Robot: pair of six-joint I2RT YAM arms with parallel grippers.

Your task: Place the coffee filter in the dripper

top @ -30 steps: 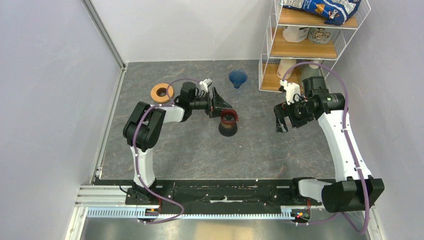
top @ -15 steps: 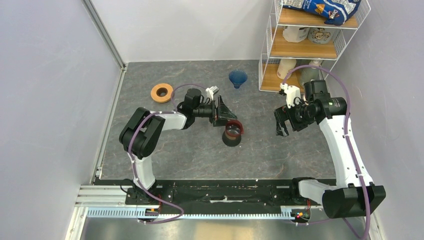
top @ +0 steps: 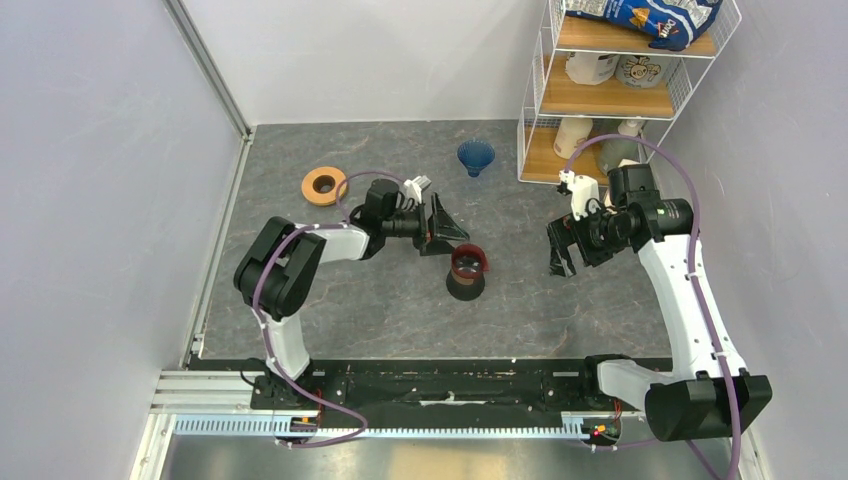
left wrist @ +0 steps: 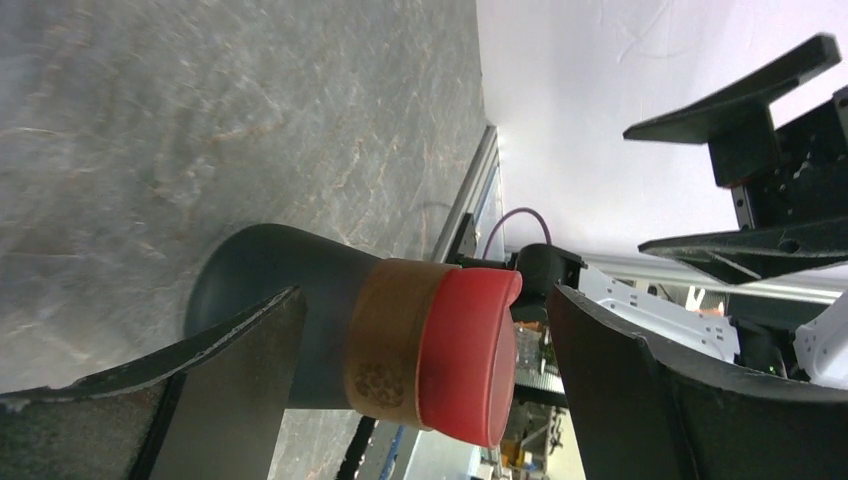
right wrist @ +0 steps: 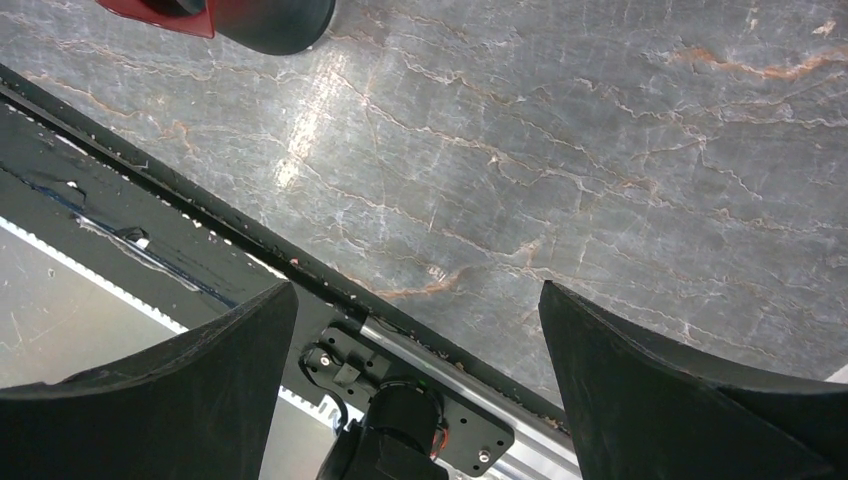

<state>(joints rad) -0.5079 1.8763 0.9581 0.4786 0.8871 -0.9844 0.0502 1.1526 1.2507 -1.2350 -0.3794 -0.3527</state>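
**View coverage.** The top view alone showed the dripper (top: 476, 157). It stood at the far centre of the table (top: 380, 310), just left of the shelf (top: 600, 100) and well apart from both grippers. That view also showed the orange ring (top: 323, 185) at far left. The left wrist view showed the red-rimmed vessel (left wrist: 400, 340) with a tan band below its rim, a detail the top view showed only faintly. The right wrist view showed bare table, the front rail and the vessel (right wrist: 270, 15) cut off at its upper edge.

**Arm pose.** The left arm was folded at the elbow, with its forearm reaching right. The left gripper (top: 445, 238) sat just beside the vessel (top: 466, 271) on its far-left side. Its jaws stood wide apart, with the vessel framed between the fingers (left wrist: 230, 370) but clear of them. The right arm reached up the right side, its wrist turned inward. The right gripper (top: 562, 252) pointed down over bare table, jaws wide apart and empty (right wrist: 417, 290).

**Change from earlier frames.** The vessel stood nearer the bases and slightly further right than a second before. The left gripper had followed it. The right gripper had barely shifted.
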